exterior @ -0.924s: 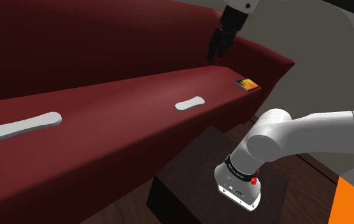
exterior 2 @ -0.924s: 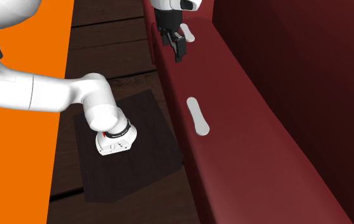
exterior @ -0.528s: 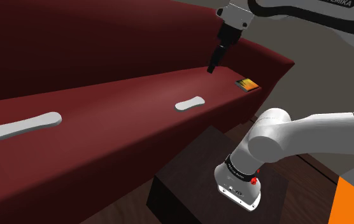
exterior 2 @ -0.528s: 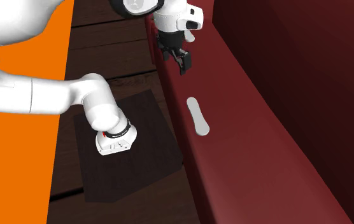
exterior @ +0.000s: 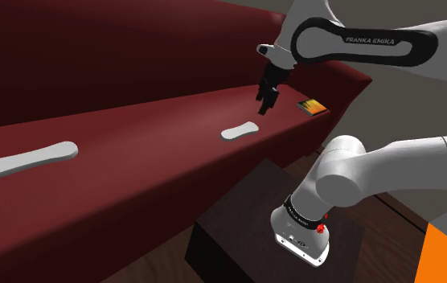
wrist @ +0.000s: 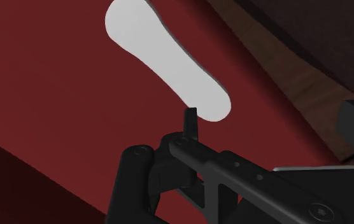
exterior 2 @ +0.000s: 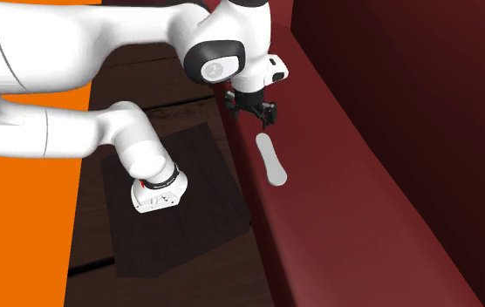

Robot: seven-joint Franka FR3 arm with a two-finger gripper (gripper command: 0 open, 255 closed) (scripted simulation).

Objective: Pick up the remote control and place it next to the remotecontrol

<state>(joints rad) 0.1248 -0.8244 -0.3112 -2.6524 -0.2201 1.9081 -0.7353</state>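
The arm has swung over and the gripper (exterior: 263, 103) has dropped, hanging now just above the short white remote (exterior: 239, 130), jaws apart and empty. Nearest me is the dark box stand (exterior: 238, 241). Beyond it the smooth dark-red sofa seat (exterior: 149, 145) carries that flat, round-ended remote, well apart from the longer white remote (exterior: 25, 159). I'd straddle its narrow waist and descend straight.

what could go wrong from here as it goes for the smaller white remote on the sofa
The end effector hovers over one end of the small remote, not its middle, so a grab there may tilt it or slip. The remote lies flat on the sofa seat fairly near the front edge; a nudge could push it off.
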